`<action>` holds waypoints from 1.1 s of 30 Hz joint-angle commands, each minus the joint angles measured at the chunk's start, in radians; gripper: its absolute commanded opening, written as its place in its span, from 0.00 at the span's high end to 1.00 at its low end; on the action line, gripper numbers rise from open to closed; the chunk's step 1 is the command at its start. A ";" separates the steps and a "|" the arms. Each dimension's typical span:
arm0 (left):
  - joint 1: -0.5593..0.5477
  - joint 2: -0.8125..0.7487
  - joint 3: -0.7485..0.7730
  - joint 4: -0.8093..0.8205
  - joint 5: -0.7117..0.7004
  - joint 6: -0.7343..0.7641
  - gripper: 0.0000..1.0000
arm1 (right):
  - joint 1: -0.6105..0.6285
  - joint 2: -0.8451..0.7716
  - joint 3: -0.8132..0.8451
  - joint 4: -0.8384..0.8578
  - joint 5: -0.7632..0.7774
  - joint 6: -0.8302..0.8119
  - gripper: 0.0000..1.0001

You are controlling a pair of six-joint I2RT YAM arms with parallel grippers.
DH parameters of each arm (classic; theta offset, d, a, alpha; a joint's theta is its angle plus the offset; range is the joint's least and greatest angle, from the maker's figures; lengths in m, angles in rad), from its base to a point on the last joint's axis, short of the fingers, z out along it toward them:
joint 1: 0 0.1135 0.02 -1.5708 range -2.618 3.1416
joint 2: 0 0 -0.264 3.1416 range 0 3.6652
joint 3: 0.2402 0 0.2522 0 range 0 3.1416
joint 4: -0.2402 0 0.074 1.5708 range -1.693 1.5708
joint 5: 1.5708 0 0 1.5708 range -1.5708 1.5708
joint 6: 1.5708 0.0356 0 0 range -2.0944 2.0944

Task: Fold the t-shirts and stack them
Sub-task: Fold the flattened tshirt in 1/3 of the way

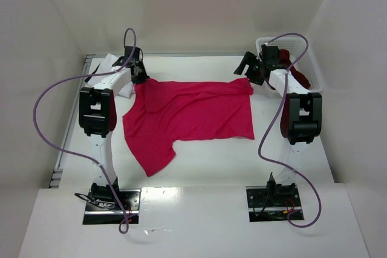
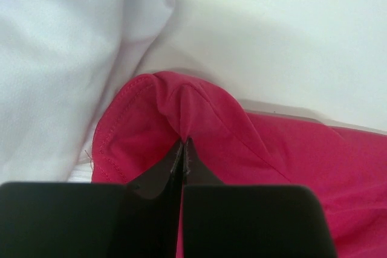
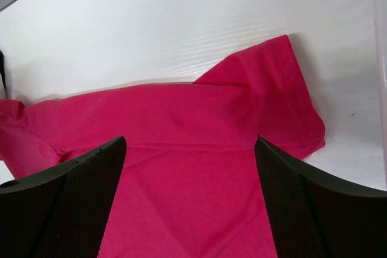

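The crimson-red t-shirt (image 1: 199, 113) lies spread flat across the middle of the white table (image 1: 199, 167), one sleeve trailing toward the lower left of the frame. The left gripper (image 2: 183, 144), at the shirt's upper left corner, is clamped tight on a raised fold of red cloth just beside the white t-shirt (image 2: 48, 58) bunched at upper left. The right gripper (image 3: 190, 143) hangs over the upper right sleeve with fingers spread wide, holding nothing. The maroon t-shirt (image 1: 301, 78) sits in the lattice basket (image 1: 313, 64) at upper right.
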 commanded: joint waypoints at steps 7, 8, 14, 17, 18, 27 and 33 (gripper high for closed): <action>0.060 -0.069 0.007 0.033 -0.002 0.030 1.00 | 0.024 0.001 -0.021 0.038 0.019 -0.019 0.09; 0.073 -0.078 0.007 0.033 -0.002 0.044 1.00 | 0.024 0.001 -0.021 0.038 0.019 -0.019 0.09; 0.093 -0.117 -0.013 0.024 -0.011 0.068 1.00 | 0.033 0.001 -0.040 0.047 0.038 -0.009 0.10; 0.103 -0.126 -0.036 0.024 -0.011 0.068 1.00 | 0.033 0.001 -0.050 0.047 0.048 -0.009 0.10; 0.114 -0.126 -0.036 0.034 -0.011 0.068 1.00 | 0.033 -0.008 -0.060 0.047 0.048 -0.009 0.10; 0.125 -0.126 -0.045 0.025 0.030 0.068 0.72 | 0.067 0.011 -0.098 0.038 0.082 -0.009 0.19; 0.134 -0.274 -0.149 0.025 0.119 0.068 0.36 | 0.099 -0.017 -0.136 0.009 0.105 -0.009 0.21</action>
